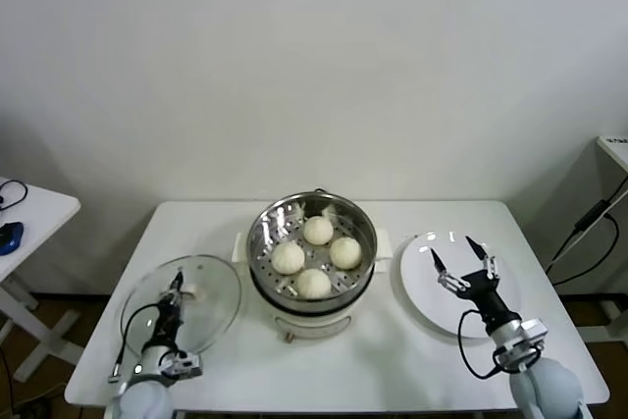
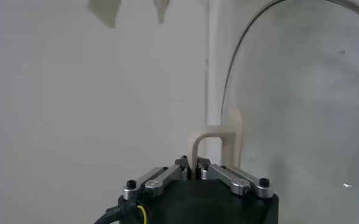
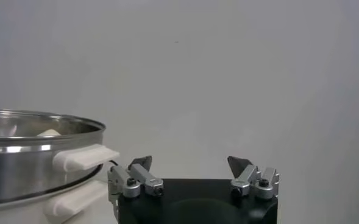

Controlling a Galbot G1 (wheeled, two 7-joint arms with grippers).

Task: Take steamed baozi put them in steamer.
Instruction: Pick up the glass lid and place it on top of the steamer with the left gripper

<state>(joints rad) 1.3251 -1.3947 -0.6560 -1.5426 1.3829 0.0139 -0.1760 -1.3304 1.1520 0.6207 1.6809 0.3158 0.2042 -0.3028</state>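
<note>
Several off-white steamed baozi [image 1: 317, 231] sit on the perforated tray inside the shiny steamer [image 1: 265, 228] at the table's middle. Left of it the round glass lid [image 1: 211, 311] lies flat on the table. My left gripper [image 1: 177, 288] is shut on the lid's pale loop handle [image 2: 213, 137], its fingertips [image 2: 194, 167] pinched on one leg of it. My right gripper [image 1: 451, 248] hovers open over the white plate [image 1: 417, 291] with nothing between its fingers. In the right wrist view that gripper [image 3: 189, 162] stands apart from the steamer [image 3: 33, 158] wall.
The white table [image 1: 392, 360] carries steamer, lid and plate in a row. A small side table [image 1: 39, 208] with a blue object [image 1: 10, 235] stands at the far left. A black cable [image 1: 589, 242] hangs at the right.
</note>
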